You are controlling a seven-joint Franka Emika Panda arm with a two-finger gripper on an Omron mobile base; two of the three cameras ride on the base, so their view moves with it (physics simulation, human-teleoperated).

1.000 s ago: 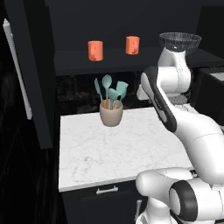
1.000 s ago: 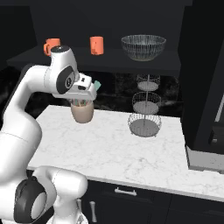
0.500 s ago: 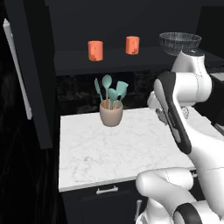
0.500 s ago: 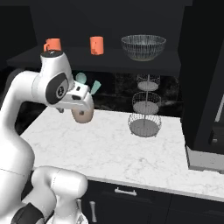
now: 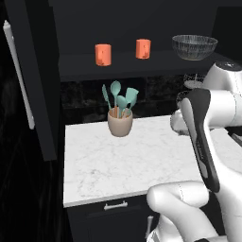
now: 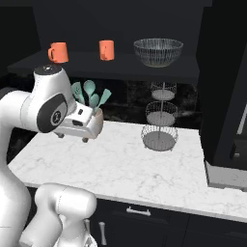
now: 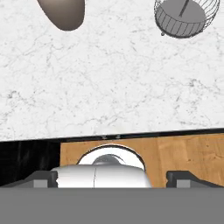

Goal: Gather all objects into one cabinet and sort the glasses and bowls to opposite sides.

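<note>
- Left base view: we see two orange mugs (image 5: 103,55) (image 5: 143,48) standing apart on the inner shelf (image 5: 142,65) of the black cabinet (image 5: 28,71), its door (image 5: 35,85) swung open at left.
- We find the see-through patterned bowl (image 5: 194,46) on the same shelf, well to the right of the mugs.
- Below, the beige utensil pot (image 5: 120,124) stands on the white marble counter (image 5: 127,160).
- Right base view: we see the tiered wire baskets (image 6: 159,123) on the counter beneath the bowl.
- Hand view: the tool (image 7: 111,179) points down past the counter edge; its finger tips (image 7: 41,178) stand wide apart, holding nothing.
</note>
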